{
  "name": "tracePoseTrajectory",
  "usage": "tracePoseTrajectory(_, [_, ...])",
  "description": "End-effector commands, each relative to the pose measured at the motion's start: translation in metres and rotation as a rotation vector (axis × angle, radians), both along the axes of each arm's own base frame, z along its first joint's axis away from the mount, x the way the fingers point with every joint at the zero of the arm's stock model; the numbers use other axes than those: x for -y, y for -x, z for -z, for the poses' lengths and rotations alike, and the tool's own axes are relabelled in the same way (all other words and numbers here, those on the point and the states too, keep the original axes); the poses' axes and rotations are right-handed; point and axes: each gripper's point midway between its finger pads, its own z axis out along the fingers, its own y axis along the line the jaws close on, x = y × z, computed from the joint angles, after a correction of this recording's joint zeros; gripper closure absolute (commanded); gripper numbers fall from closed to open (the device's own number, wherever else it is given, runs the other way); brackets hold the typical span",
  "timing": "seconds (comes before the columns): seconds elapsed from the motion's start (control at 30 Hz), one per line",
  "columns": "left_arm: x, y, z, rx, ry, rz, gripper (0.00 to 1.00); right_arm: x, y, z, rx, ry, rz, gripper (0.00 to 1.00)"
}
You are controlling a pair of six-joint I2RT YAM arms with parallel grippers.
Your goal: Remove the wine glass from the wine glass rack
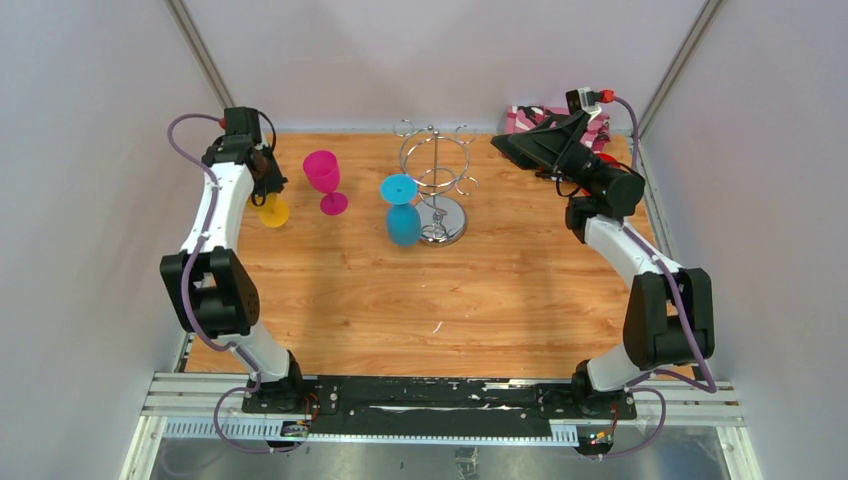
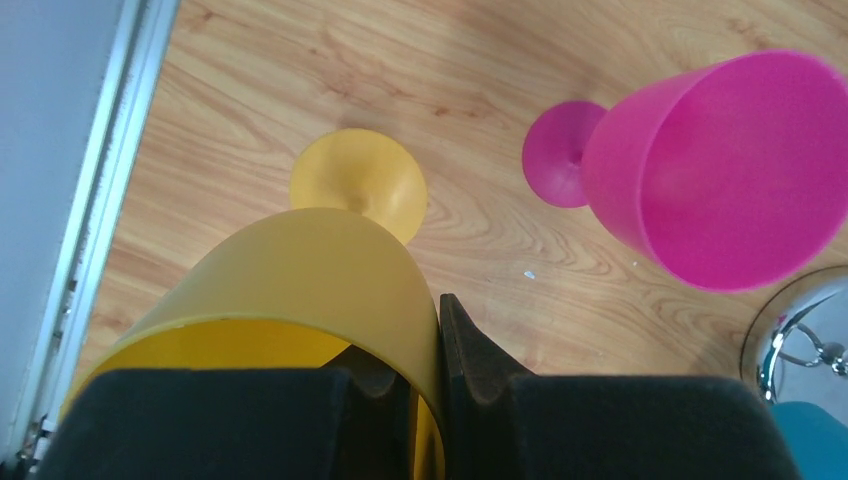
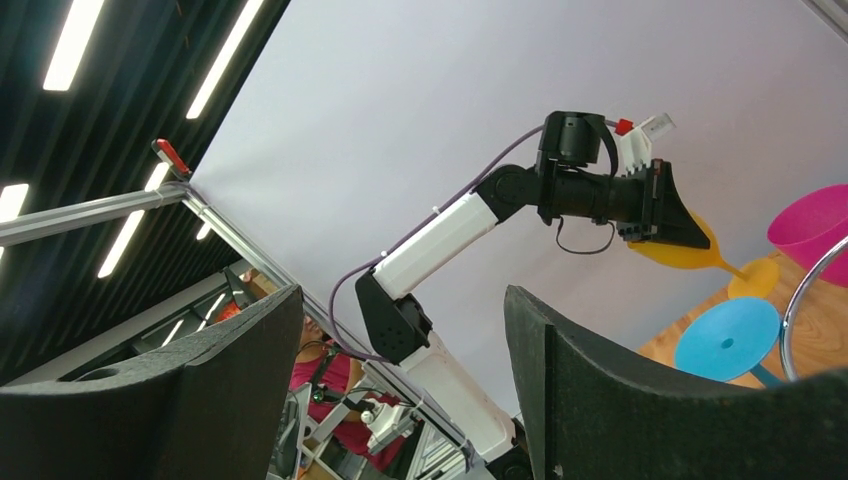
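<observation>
— Rack from above: what hangs on it?
— The wine glass rack (image 1: 437, 185) stands mid-rear on the table (image 1: 400, 300). A blue wine glass (image 1: 403, 222) appears hung foot-up on its left side. A pink wine glass (image 1: 324, 178) stands upright, apart to the left. The left gripper (image 1: 266, 183) pinches a yellow wine glass (image 1: 272, 211), well clear of the rack.
— Left wrist?
— One finger (image 2: 372, 372) sits inside the bowl and the other outside, pressed on the rim wall. The glass tilts; I cannot tell whether its foot touches the table.
— Right wrist?
— The right gripper (image 3: 400, 300) is spread wide, empty and angled upward.
— Handling?
— It looks like plastic: light, stiff, smooth, probably slippery. A rim pinch lets it swing, so I judge the stem a steadier hold.
</observation>
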Motion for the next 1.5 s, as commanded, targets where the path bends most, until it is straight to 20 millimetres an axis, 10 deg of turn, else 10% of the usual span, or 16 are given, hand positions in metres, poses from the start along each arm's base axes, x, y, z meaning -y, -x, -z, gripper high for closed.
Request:
tracePoseTrajectory(0.0, [-0.001, -0.008, 0.025, -0.008, 0.033, -0.012, 1.00, 0.003, 0.004, 0.003, 0.054, 0.018, -0.003, 0.22])
tracePoseTrajectory(0.77, [-0.016, -0.022, 0.077, -0.094, 0.041, -0.046, 1.00, 0.001, -0.009, 0.015, 0.019, 0.027, -0.005, 0.22])
tracePoseTrajectory(1.47, [-0.025, -0.030, 0.042, -0.050, -0.009, -0.053, 0.64, 0.000, -0.010, 0.018, 0.009, 0.028, -0.007, 0.22])
